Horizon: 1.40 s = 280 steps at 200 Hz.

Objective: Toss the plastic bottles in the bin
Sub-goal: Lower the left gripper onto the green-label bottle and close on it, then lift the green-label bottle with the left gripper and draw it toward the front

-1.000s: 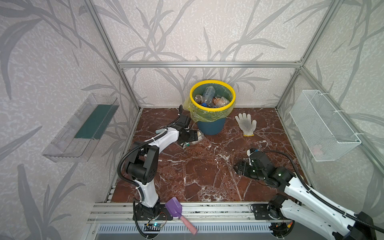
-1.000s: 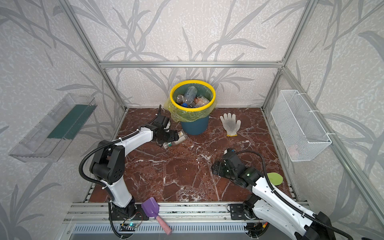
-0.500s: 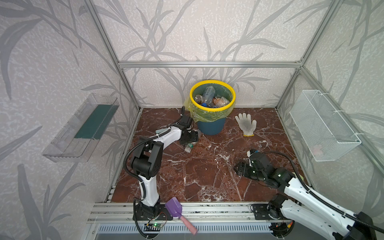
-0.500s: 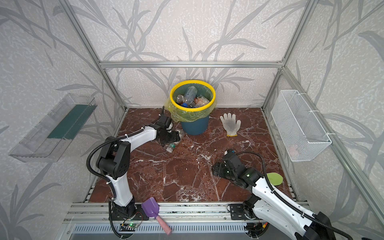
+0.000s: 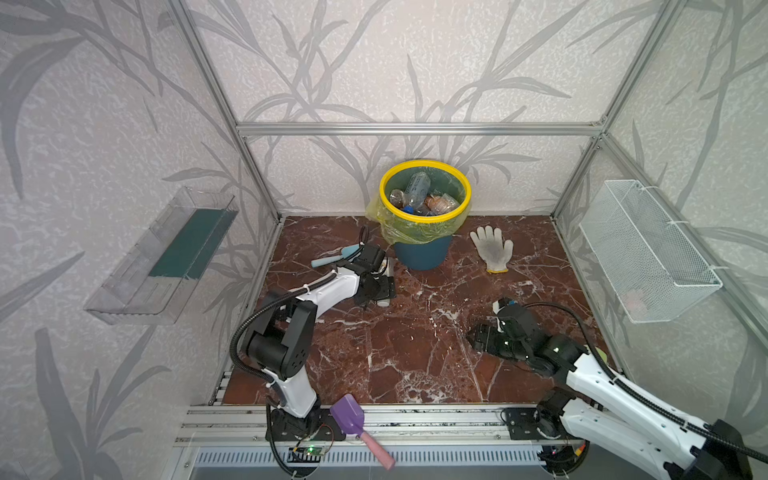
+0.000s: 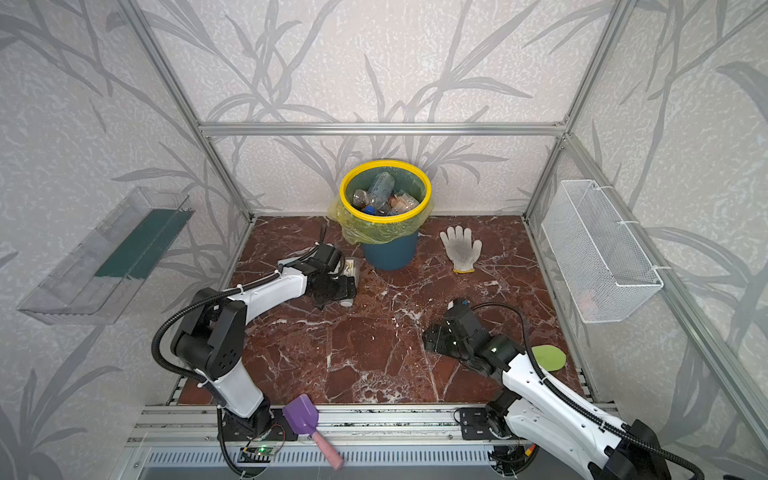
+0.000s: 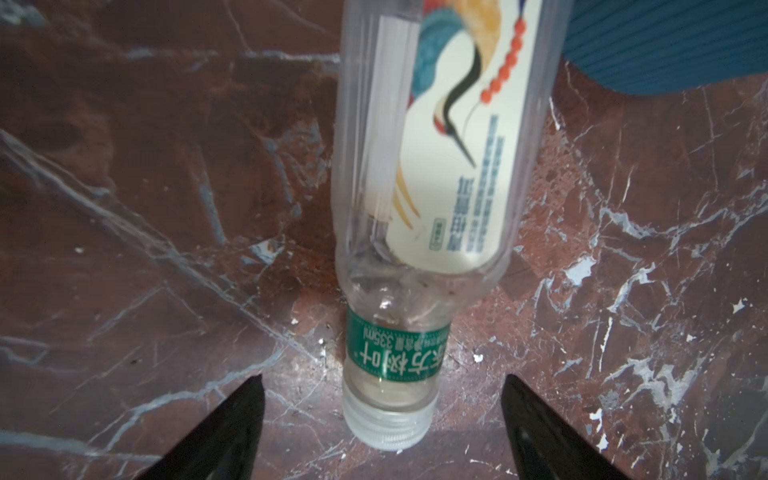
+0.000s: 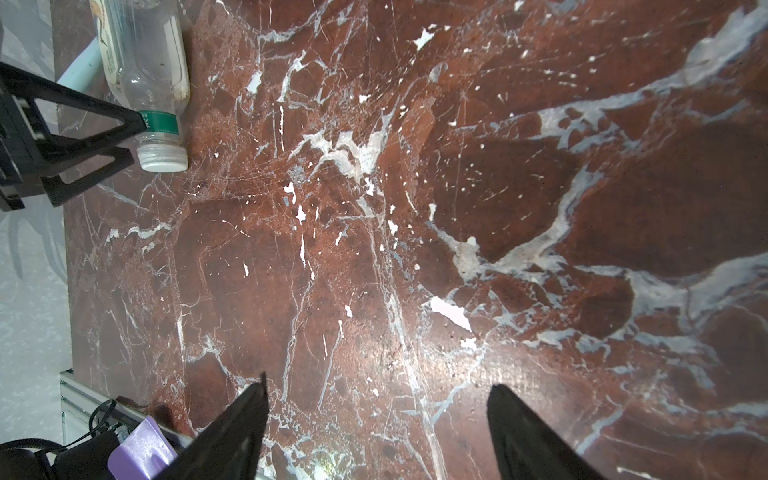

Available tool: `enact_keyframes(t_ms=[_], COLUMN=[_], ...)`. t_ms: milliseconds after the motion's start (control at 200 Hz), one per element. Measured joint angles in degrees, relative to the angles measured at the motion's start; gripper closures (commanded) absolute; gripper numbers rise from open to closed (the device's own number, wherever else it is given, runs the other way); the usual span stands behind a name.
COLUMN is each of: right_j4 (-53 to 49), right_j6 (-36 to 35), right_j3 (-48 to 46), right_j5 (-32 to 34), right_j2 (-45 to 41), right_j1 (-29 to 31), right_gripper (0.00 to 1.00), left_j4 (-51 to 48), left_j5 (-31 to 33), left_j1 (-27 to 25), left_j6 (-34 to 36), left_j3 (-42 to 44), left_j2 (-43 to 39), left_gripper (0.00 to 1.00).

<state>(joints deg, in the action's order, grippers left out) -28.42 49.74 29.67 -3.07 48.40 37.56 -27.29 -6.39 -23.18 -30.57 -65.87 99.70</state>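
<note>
The left gripper stands released astride the cap of the clear crane-label bottle lying beside the bin, the right gripper released and empty; pinching that tapered end could squirt the bottle away

Bottle on floor just left of bin; glove right of bin.

Tabletop: red-brown marble slab, white-veined. Resting on it:
- bin, upright, far centre
- plastic bottle, on its side, just left of the bin
- light-blue trowel, far left
- white work glove, flat, right of the bin
- green disc, near right
</note>
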Motion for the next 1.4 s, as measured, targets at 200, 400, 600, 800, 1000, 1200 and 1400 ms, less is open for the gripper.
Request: enact_keyframes(t_ms=[200,400,600,800,1000,1200,1400], right_j4=[-0.07,-0.17,-0.31,-0.2,0.42,1.86,2.91], right_j6=[0.0,0.0,0.0,-0.02,-0.02,-0.22,-0.35], right_j3=[0.0,0.0,0.0,0.0,-0.07,-0.04,0.31], right_j5=[0.02,0.09,0.46,0.57,0.48,0.33,0.07], right_j2=[-0.28,-1.2,-1.75,-1.46,0.28,3.04,4.94], right_j1=[0.02,0.0,0.02,0.02,0.02,0.0,0.07], right_gripper=[0.17,0.17,0.17,0.17,0.17,0.17,0.17], left_j4=[-0.57,-0.72,-2.1,-2.14,-2.34,-4.15,-6.58], left_j5=[3.1,5.14,6.1,6.93,6.88,7.15,8.11], left_j1=[0.02,0.02,0.02,-0.02,-1.64,-10.62,-21.66], left_j6=[-1.53,-2.25,-2.86,-2.97,-2.95,-3.43,-8.72], left_j3=[-9.29,-14.12,-14.1,-9.29,2.32,12.31,21.44], left_j2=[4.5,11.04,13.88,9.86,-0.74,-10.12,-18.18], left_gripper=[0.12,0.2,0.39,0.52,0.52,0.5,0.41])
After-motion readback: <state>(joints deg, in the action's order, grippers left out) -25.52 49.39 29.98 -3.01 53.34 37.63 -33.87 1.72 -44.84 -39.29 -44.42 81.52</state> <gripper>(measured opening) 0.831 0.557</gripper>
